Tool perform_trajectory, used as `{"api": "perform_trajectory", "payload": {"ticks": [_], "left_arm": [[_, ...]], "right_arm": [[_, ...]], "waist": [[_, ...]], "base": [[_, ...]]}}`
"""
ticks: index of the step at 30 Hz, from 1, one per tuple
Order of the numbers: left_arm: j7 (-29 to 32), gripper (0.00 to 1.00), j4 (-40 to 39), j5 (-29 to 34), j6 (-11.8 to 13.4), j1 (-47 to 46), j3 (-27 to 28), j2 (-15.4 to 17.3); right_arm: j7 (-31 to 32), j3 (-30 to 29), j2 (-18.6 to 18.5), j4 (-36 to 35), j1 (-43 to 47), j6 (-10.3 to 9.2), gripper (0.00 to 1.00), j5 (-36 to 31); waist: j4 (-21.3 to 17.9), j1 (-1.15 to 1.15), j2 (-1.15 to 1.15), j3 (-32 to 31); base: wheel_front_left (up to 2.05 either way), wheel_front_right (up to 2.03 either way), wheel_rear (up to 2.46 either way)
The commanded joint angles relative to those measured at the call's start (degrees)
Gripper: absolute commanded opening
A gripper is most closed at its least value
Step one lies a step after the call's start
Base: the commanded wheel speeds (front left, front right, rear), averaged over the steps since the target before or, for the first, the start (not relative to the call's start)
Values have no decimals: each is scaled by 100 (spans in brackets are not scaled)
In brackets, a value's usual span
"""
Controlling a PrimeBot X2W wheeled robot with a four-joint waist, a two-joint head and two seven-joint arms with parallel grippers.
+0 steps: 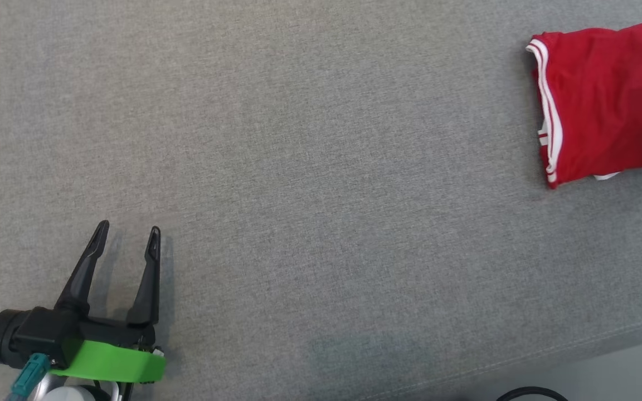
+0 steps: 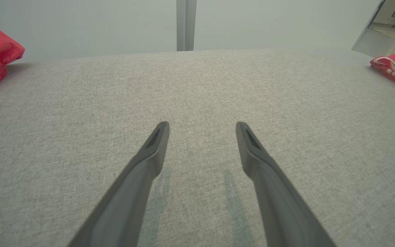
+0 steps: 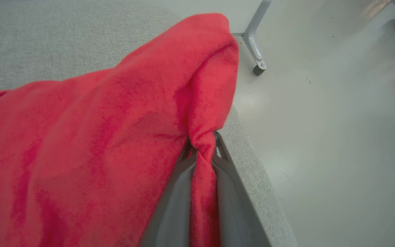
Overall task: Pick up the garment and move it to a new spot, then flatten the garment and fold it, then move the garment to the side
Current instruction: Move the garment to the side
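Your right gripper (image 3: 202, 142) clamps the garment (image 3: 98, 137) at the table (image 3: 252, 164) edge (left gripper (image 1: 127, 229) gapes, empty); probably the side move, so lift it clear.

A grey woven-fabric worktop (image 1: 321, 167) lies evenly lit across the head view, with its seamed edge at 4 o'clock. Beyond it is a pale glossy floor (image 3: 338, 137) with soft reflections. At 1 o'clock in the right wrist view stands a grey metal leg on a dark caster (image 3: 255, 49). In the left wrist view, a plain pale wall (image 2: 81, 24) has a grey vertical post (image 2: 186, 24) at 12 o'clock.
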Motion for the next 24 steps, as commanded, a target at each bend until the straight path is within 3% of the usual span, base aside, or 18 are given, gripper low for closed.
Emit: {"api": "perform_trajectory", "payload": {"ticks": [1,3,4,5,6,12,17,18,24], "left_arm": [[-1,100,-32,-30,-16,33,46,-3],[-1,100,-40,-27,-16,72,78,-40],[-1,100,-42,-20,-16,90,86,-51],[-1,100,-43,-16,-16,98,101,-71],[-1,100,-47,-11,-16,88,120,-79],[-1,100,-56,-37,-16,31,267,-268],[-1,100,-7,-45,-16,139,333,-468],[-1,100,85,-38,-16,228,388,-576],[-1,100,441,-32,-16,484,447,-743]], "right_arm": [[-69,-32,-22,17,-111,-11,0,-132],[-228,-186,-5,58,-195,-11,0,-382],[-327,-282,-16,71,-225,-11,19,-536],[-403,-342,-12,75,-244,-11,84,-705],[-452,-452,-2,92,-287,-11,100,-829],[-867,-788,219,-265,-368,-11,100,-1602],[-1614,-858,395,-980,178,-11,100,-1462],[-1912,-819,454,-1455,786,-11,100,-1238],[-2256,-978,839,-2757,2498,-11,100,-918]], "waist": [[187,-1,0,140],[258,-1,0,162],[283,-1,0,174],[303,-1,0,191],[314,-1,0,218],[296,-1,0,91],[407,-1,0,-495],[560,-1,0,-875],[925,-1,0,-1579]], "base": [[0,0,0],[0,0,0],[0,0,0],[0,0,0],[0,0,0],[0,0,0],[0,0,0],[0,0,0],[0,0,0]]}}
